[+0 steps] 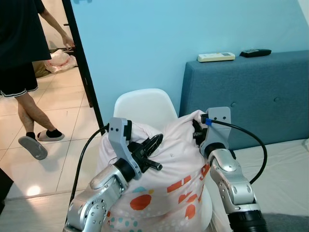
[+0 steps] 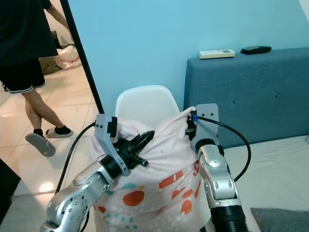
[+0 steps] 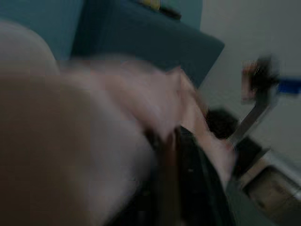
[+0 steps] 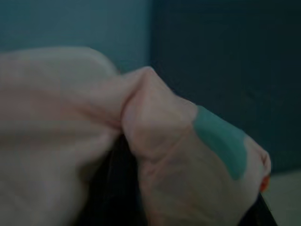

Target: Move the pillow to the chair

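Note:
A pink pillow [image 1: 169, 179] with orange and teal prints hangs between my two arms, in front of the white chair [image 1: 145, 106]. The chair's backrest rises just behind the pillow's top edge. My left gripper [image 1: 153, 145] is shut on the pillow's upper left fabric. My right gripper [image 1: 197, 126] is shut on the upper right corner. In the right wrist view a bunched fold of the pillow [image 4: 155, 141] lies between the dark fingers. The left wrist view is blurred, with pink cloth [image 3: 94, 117] pressed around the black fingers [image 3: 164, 179].
A person [image 1: 19, 58] stands on the tiled floor beyond a black door frame [image 1: 84, 67] at the left. A blue headboard [image 1: 251, 92] at the right carries a white remote [image 1: 216, 57] and a black remote [image 1: 256, 52]. A white mattress [image 1: 285, 159] lies below it.

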You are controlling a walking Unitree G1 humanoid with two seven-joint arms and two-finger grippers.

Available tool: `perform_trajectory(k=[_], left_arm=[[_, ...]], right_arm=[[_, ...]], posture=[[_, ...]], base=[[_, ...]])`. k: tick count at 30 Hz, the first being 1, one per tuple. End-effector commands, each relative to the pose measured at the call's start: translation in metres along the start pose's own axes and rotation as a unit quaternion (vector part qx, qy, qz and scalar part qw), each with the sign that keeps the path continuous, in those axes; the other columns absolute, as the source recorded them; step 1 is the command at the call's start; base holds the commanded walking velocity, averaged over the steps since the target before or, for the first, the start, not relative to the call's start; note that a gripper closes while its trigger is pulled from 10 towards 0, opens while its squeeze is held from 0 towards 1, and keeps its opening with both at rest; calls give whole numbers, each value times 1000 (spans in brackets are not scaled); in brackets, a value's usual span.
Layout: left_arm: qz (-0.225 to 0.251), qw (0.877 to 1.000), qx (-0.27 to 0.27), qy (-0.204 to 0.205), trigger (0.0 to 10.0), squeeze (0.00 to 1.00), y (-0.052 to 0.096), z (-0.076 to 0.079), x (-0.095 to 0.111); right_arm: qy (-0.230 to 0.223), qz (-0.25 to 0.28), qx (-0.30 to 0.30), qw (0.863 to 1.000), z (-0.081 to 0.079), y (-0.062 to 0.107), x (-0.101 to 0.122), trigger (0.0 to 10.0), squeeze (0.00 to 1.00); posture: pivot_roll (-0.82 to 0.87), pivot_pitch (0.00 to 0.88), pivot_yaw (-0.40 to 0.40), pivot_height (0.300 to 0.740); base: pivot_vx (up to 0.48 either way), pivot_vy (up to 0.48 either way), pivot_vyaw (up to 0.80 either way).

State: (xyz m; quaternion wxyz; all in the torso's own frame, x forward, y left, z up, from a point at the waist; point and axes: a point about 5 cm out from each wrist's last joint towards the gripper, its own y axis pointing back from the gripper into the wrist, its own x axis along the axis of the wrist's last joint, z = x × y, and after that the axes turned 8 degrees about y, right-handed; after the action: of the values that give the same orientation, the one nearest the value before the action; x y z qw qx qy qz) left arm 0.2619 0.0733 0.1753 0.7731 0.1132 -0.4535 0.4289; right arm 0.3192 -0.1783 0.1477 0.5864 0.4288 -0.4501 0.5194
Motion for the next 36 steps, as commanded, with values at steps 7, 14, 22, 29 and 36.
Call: perform_trajectory(k=[7,14,22,29,36], left_arm=[[22,999,25,-7,10000,1000,-3,-10,7],[25,999,31,-8,10000,1000,-3,-12,7],[-5,997,65,-33,10000,1000,7,-23,-3],[-59,992,107,-42,10000,0,35,-41,-25],[-83,989,120,-37,10000,0,50,-47,-36]], right_arm=[[11,-14,-20,1000,7,1,-8,10000,1000],[18,-31,1,999,4,2,-15,10000,1000],[36,-127,190,973,-32,23,-45,10000,878],[1,-135,160,978,-26,22,-46,10000,0],[8,-143,155,977,-22,19,-45,10000,0]], posture=[[-19,17,26,740],[-19,30,29,740],[-25,39,30,740],[-18,50,29,735],[-13,51,26,700]], base=[[0,0,0],[0,0,0],[0,0,0],[0,0,0],[0,0,0]])
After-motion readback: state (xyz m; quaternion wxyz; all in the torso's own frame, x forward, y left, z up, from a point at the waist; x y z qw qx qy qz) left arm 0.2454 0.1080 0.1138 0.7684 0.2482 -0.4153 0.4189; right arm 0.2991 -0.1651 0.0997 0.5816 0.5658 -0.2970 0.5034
